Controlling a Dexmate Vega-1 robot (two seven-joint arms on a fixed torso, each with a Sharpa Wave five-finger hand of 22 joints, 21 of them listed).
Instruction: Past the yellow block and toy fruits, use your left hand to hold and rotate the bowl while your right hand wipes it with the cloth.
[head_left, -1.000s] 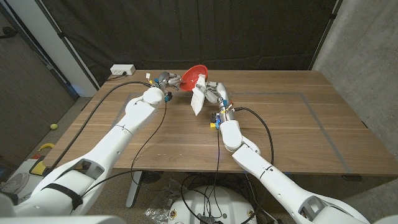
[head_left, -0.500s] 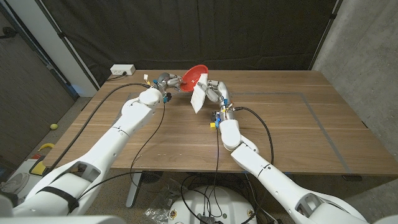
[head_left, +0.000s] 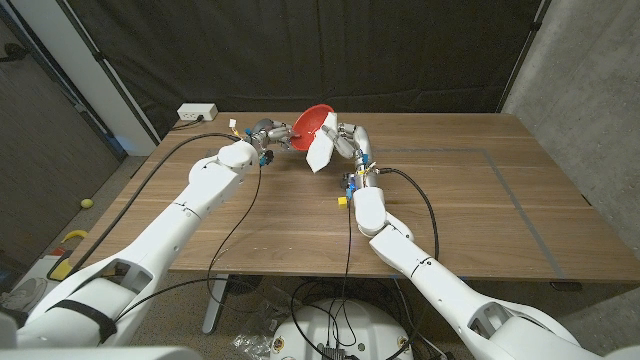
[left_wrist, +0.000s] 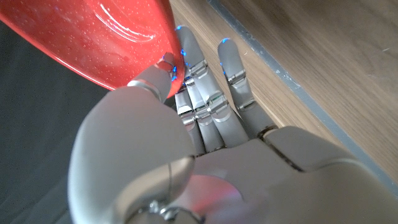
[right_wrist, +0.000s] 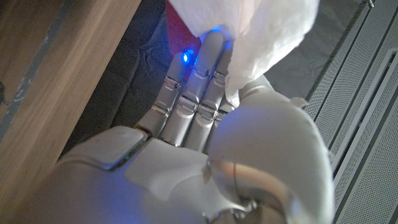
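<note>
Since a second ago the right hand (head_left: 343, 138) is riding higher and closer in against the bowl (head_left: 311, 119), and the cloth (head_left: 321, 152) is hanging shorter beneath it; the bowl has hardly moved, the left hand (head_left: 268, 132) barely shifted.

Bowl: red, glossy, tilted on edge above the far end of the table (head_left: 470, 210), between the two hands. In the left wrist view the thumb is pressing on the bowl's (left_wrist: 118, 37) rim while the fingers (left_wrist: 208, 93) are lying behind the wall, except one spread apart, clear of the bowl, so the left hand (left_wrist: 186, 143) is pinching the rim. In the right wrist view the cloth (right_wrist: 261, 31) is bunched between thumb and fingers (right_wrist: 193, 87), which are held together with their tips against the red surface; the right hand (right_wrist: 186, 155) is gripping the cloth.

Handling, as judgement: bowl looks like thin hard plastic, light and stiff, and the sheen suggests it is slippery. A rim pinch is probably the only workable hold, with the thumb inside and the fingers backing the wall. Wiping pressure from the right could lever the bowl out of that pinch, so light strokes aimed toward the left fingers seem safest. The cloth is soft and limp, so its loose tail is dangling below the fingers.

Small yellow block (head_left: 342, 200) is lying on the table beside the right wrist.
</note>
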